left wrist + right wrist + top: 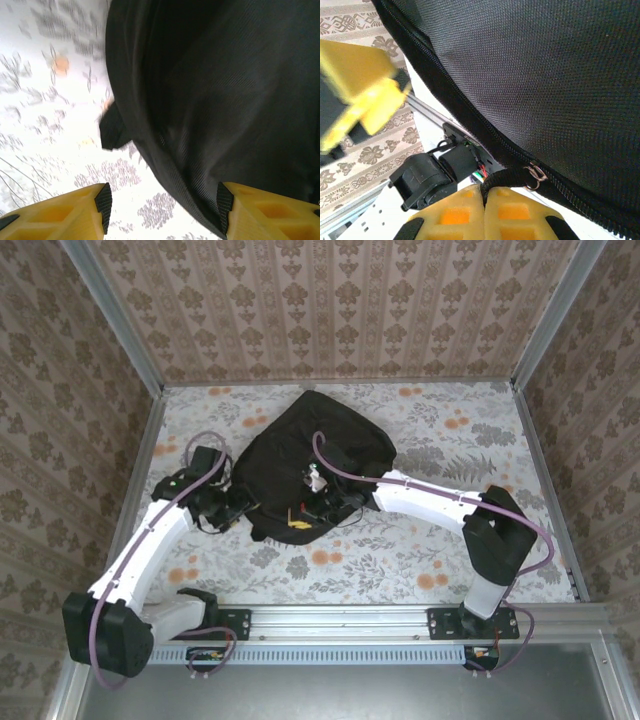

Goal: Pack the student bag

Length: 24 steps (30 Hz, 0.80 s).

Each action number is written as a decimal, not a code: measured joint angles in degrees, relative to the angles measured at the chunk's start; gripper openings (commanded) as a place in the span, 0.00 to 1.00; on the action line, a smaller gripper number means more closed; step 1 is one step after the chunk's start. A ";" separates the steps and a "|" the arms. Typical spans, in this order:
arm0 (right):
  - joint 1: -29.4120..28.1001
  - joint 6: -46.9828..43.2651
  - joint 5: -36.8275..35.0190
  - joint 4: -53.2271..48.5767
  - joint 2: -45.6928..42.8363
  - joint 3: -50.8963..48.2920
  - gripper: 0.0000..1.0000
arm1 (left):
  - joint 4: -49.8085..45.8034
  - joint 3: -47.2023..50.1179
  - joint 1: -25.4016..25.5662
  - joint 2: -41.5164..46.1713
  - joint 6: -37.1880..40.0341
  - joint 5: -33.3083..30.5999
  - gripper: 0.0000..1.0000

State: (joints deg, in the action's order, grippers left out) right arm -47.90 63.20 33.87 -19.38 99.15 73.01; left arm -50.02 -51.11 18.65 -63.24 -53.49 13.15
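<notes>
Pinching the black pull tab [507, 174] of the zipper [465, 107], right gripper [484, 192]: fingers pressed fully together on it; left gripper [162, 200]: fingers wide apart, the bag's edge between them, ungripped. Location of student bag [310, 445]: on the table [450, 430], between both arms. Recommended: clamp the left on the fabric as anchor, then draw the tab along the zipper, never outward.

My top camera sits high behind the arm bases and looks down on the whole table [420, 550], with the bag [315, 455] mid-frame. My left wrist camera is right up against the bag's eight o'clock side, with the table beyond it. My right wrist camera hugs the six o'clock edge, where the zipper [470, 117] crosses the frame. All three share the bag.
</notes>
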 measured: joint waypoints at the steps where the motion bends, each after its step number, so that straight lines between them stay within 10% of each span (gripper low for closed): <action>1: 0.00 0.24 0.02 0.22 0.02 0.00 0.00 | 0.26 0.50 0.59 -0.57 -1.11 0.50 0.61; 8: -0.31 1.38 0.63 2.47 0.02 -0.02 0.00 | 4.04 0.92 3.06 -3.69 -5.70 1.70 0.50; 17: -0.37 0.90 0.59 2.49 0.00 -0.35 0.00 | 5.20 2.03 3.50 -2.80 -8.02 1.18 0.01; 24: -0.28 -1.86 0.11 0.33 -0.13 -0.35 0.00 | 4.42 2.10 3.50 -1.77 -8.24 0.09 0.00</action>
State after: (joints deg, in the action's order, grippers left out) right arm -48.18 61.34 33.98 -19.05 99.02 72.66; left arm -45.60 -49.01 22.15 -65.01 -61.73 13.23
